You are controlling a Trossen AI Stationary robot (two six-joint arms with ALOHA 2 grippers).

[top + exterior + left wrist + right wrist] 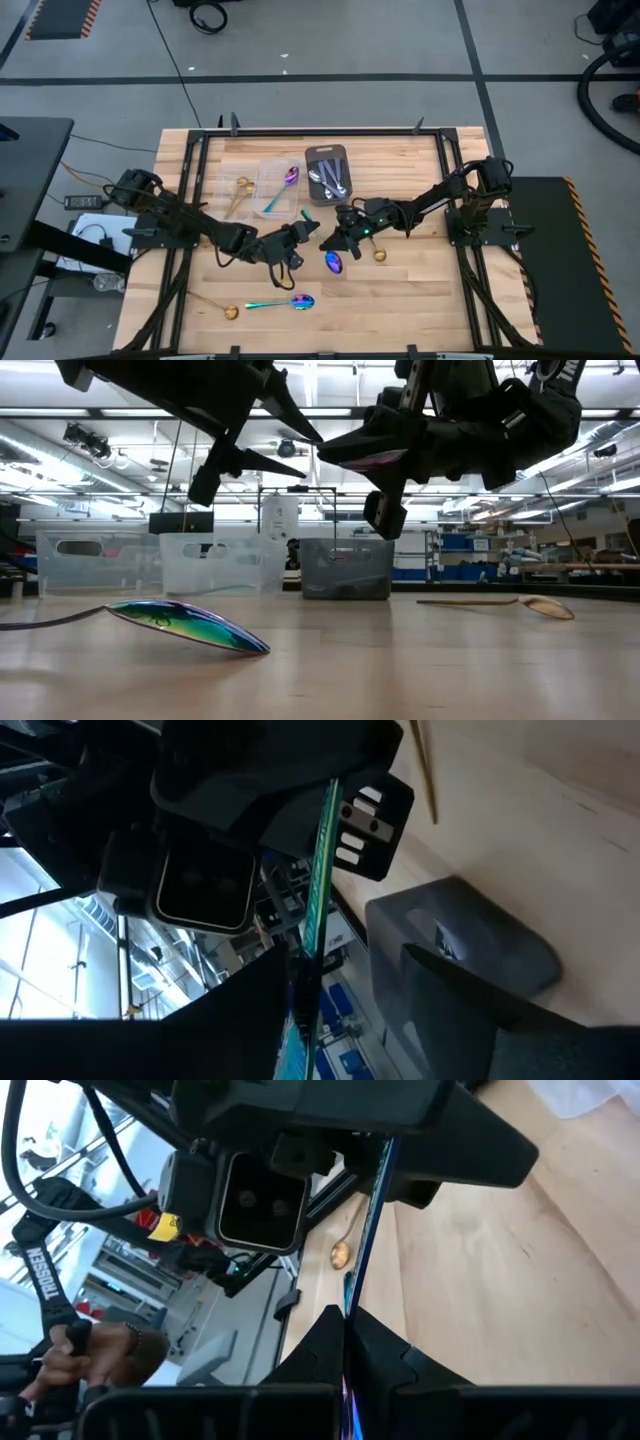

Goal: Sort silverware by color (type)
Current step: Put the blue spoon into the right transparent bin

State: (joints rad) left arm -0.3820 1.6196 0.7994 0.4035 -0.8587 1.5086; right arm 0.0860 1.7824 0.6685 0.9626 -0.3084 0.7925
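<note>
My right gripper (337, 240) is shut on an iridescent rainbow spoon in the air over the table's middle. The spoon's purple bowl (333, 263) shows just near of the gripper. Its thin handle (372, 1210) runs out toward my left gripper (305, 233). That gripper faces it open, its fingers (470, 990) on either side of the handle (318, 870). Another rainbow spoon (285, 302) and two gold spoons (380, 254) (230, 312) lie flat on the wood. My right gripper pinches the rainbow spoon between its two fingertips, on the handle close to the bowl (351, 1302). The fingers come about level from the table's right. The spoon is lifted clear of the table. I cannot tell whether my left gripper touches the handle.
At the far middle stand two clear containers, one with two gold spoons (240, 188) and one with a rainbow spoon (283, 186). Beside them is a dark tray (326, 152) with silver spoons. A black frame rims the wooden table (420, 300).
</note>
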